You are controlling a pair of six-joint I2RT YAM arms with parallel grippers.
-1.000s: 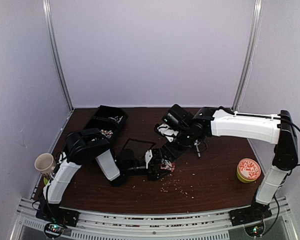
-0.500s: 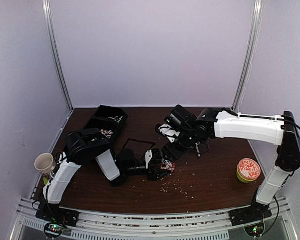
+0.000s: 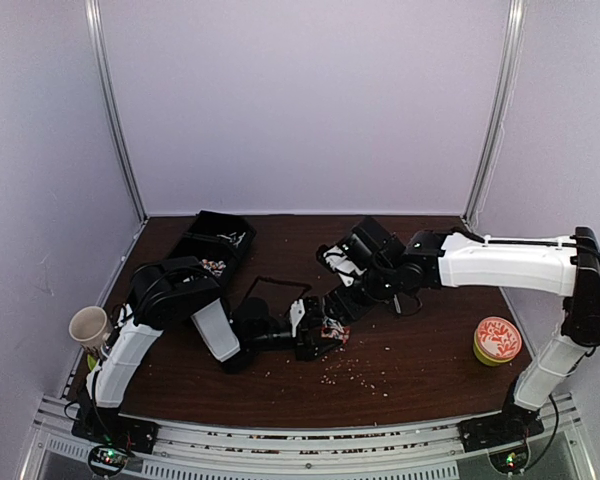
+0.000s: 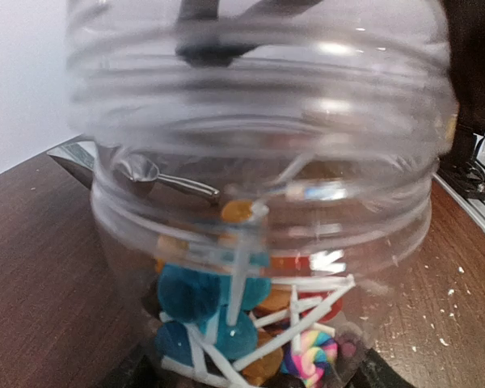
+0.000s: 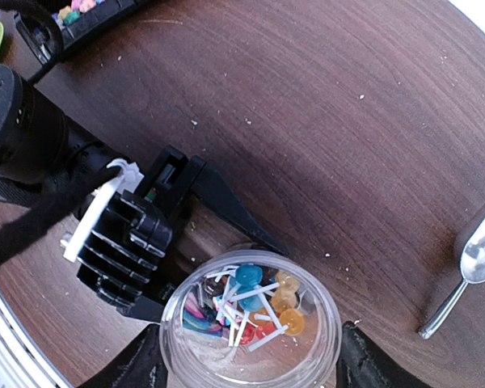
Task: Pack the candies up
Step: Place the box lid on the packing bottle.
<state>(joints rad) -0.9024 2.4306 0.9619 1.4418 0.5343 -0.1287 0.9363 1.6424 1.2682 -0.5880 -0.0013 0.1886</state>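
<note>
— Two end effectors at one jar (image 4: 259, 202)?
— Yes. Your left end effector (image 4: 255, 380) pinches it, candies (image 5: 246, 303) inside. The right end effector (image 5: 250, 376) has its fingers (image 5: 141, 368) flanking the rim; gripping or not, I cannot tell. Uneven pulls would tip it, spilling candies.

One clear jar (image 5: 250, 331), sat in the left hand (image 3: 323, 336) right under the right hand (image 3: 342, 300). The candies (image 5: 246, 303) inside are too tangled to count, but I get at least two blue and three orange. One spoon (image 5: 478, 257) beside the right hand. Further off, one black tray (image 3: 215, 240), one paper cup (image 3: 90, 326), one yellow tub (image 3: 497, 340) and loads of crumbs (image 3: 355, 375).
</note>
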